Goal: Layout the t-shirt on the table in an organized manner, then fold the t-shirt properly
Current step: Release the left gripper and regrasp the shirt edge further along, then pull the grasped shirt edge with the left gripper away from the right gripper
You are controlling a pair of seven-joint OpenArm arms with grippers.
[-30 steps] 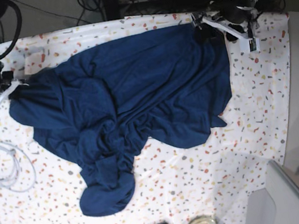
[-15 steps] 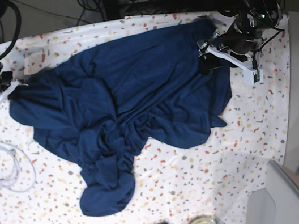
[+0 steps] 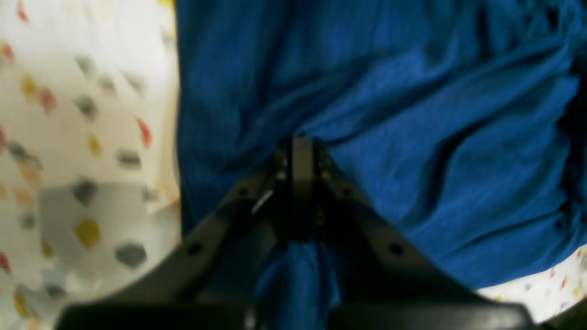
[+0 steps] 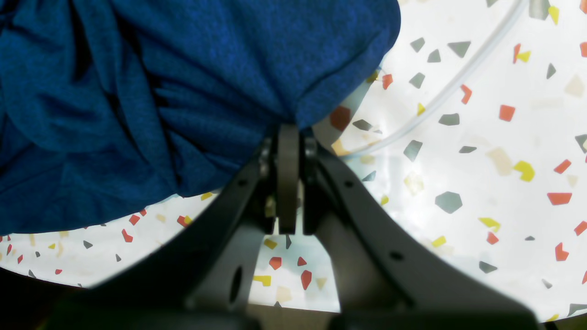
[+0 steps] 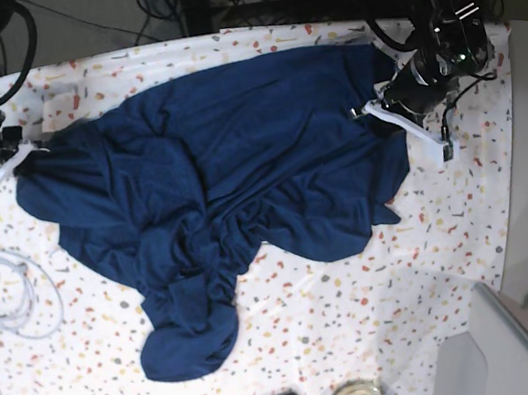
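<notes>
On table (image 5: 381, 289): both grippers pinching t-shirt (image 5: 228, 163).

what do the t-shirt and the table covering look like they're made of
T-shirt: soft matte knit, likely cotton jersey; it drapes in loose folds and shows fine heathered texture up close.
Table covering: thin white cloth or plastic sheet printed with terrazzo flecks; faint creases and slight sheen leave it open.

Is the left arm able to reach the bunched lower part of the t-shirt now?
Probably not yet: the left claw is shut on the t-shirt edge at the far side, so it must release first.
</notes>
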